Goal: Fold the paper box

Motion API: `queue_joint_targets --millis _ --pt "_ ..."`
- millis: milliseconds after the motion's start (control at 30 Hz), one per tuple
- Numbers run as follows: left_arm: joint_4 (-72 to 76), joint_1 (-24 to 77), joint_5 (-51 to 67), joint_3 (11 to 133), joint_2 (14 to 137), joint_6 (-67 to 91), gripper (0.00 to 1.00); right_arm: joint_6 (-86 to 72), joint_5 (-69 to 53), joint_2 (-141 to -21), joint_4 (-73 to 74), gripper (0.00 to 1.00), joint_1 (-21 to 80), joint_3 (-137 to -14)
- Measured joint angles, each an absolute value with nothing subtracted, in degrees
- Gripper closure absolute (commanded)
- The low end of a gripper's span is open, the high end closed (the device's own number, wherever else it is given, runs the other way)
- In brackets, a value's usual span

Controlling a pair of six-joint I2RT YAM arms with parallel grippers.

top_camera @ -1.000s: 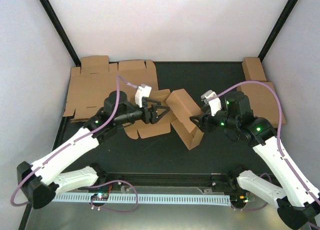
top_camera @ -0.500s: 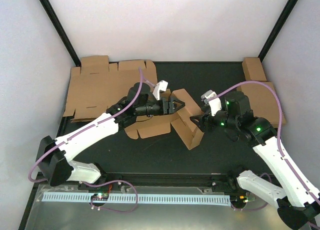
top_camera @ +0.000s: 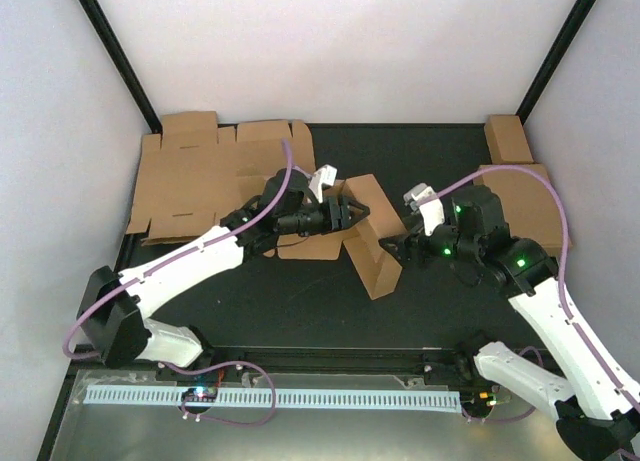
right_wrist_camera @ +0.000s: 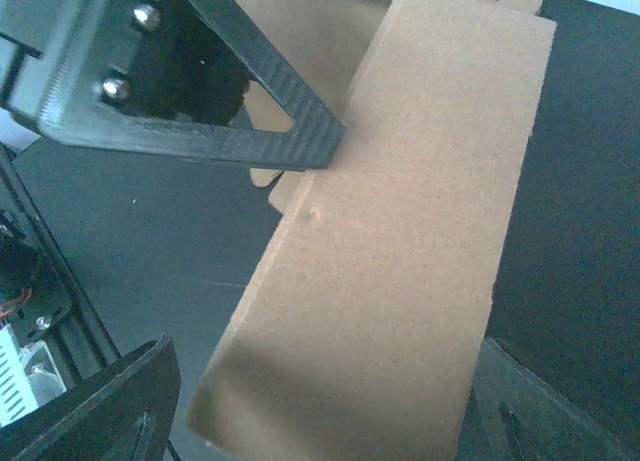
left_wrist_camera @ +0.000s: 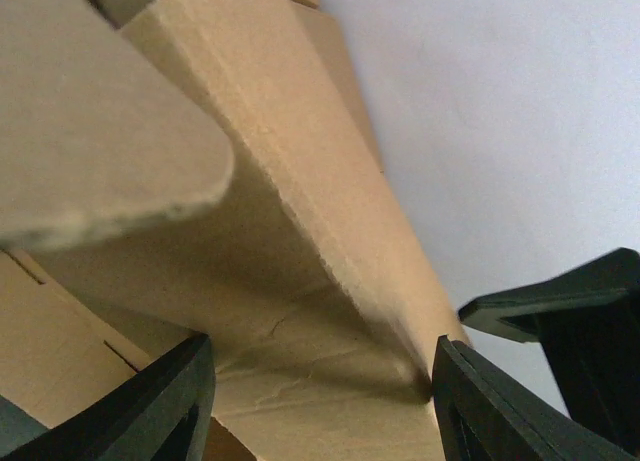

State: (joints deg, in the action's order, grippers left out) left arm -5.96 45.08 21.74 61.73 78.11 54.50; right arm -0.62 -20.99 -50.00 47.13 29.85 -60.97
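- Your left gripper (top_camera: 352,213) had its jaws part way apart, one on each side of a standing wall of the paper box (top_camera: 372,266). The wall did not look pinched yet.
- From that gripper the box lay just to the right, and it touched one finger.
- Your right gripper (top_camera: 392,244) had its jaws wide, with the same brown wall between them. It held nothing.
- From that gripper the box lay just to the left.
- So the box sat in the middle of the black table (top_camera: 300,311), between your two grippers. Both were right at it.
- The long side of the standing wall ran from far left to near right.
- I think the next fold needed your right gripper to grip first, because it sat over the wall's edge. Your left one could steady the other side.
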Motion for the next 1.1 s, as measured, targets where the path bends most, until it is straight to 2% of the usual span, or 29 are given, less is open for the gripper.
queue_joint_targets --millis 133,400,633,833,967,1100 --pt "-5.93 45.08 21.3 61.39 79.4 54.5 0.4 -2.31 -20.88 -49.8 47.75 0.17 29.89 -61.47" --pt "-5.39 45.08 21.19 60.9 79.96 54.54 0.42 -8.1 -15.99 -49.98 47.03 0.27 29.89 -62.52" --pt "-2.52 45.08 21.26 59.48 80.01 55.92 0.43 -11.38 -13.58 -53.84 46.39 0.36 29.89 -63.37" --pt "2.39 45.08 22.17 57.04 80.01 58.72 0.49 -12.36 -13.23 -55.79 46.39 0.47 29.89 -62.37" --pt "7.22 45.08 22.92 54.78 80.01 61.36 0.53 -12.56 -14.24 -55.33 45.8 0.49 29.91 -61.78" --pt "11.29 45.08 23.38 52.93 80.01 63.83 0.51 -12.56 -14.57 -54.96 45.06 0.49 29.89 -61.12"
